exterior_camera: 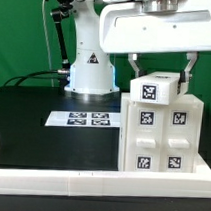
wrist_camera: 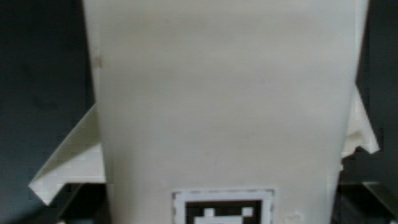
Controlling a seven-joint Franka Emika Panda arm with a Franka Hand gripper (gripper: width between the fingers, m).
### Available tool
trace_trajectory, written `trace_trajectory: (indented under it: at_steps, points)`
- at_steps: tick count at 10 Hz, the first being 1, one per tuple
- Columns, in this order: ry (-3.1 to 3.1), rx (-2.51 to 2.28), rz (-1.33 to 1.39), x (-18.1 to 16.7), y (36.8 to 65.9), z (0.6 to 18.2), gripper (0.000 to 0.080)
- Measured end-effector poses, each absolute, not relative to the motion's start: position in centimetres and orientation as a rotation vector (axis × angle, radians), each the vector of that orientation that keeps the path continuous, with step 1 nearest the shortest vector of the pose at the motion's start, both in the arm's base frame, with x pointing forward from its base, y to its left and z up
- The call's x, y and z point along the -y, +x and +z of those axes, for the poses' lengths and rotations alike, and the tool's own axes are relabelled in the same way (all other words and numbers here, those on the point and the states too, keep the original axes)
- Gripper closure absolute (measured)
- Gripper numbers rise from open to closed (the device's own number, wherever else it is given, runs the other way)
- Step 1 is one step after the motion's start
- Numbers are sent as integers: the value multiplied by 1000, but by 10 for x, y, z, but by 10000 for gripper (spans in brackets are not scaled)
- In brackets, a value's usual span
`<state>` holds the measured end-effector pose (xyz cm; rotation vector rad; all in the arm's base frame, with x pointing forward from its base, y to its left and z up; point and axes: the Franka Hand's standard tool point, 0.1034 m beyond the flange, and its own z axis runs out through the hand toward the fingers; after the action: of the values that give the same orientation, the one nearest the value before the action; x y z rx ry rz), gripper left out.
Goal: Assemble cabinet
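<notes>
Black matte tabletop (exterior_camera: 33, 105) is shown before a green backdrop, bounded in front by a white rail (exterior_camera: 50, 180). Upon it, at the exterior view's right, the cabinet (exterior_camera: 162, 132) is seen: a smooth white plastic block bearing square black-and-white tags. The gripper (exterior_camera: 160, 68) is positioned directly above, its fingers (exterior_camera: 136, 67) clamped on the cabinet's narrow upper block. The marker board (exterior_camera: 85, 119) lies flat nearby.

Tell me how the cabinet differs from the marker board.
The cabinet is a tall white block standing upright near the front rail; the marker board is thin and lies flat on the black table. The cabinet sits between the fingers of the hand; the marker board lies apart, untouched. Both are white and carry black-and-white square tags.
</notes>
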<state>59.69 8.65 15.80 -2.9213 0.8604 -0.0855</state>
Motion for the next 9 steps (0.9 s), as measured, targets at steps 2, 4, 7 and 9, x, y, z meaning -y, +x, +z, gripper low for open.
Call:
trace_trajectory:
  at_steps: [2,4,7,9]
  points:
    - [-2857,-1045,-76,-87,597,158,243]
    - [-2793,-1197,-67,-87,597,158,243]
    - [-2593,-1543,-48,-87,598,158,243]
    - [-2363,-1831,-30,-88,597,157,243]
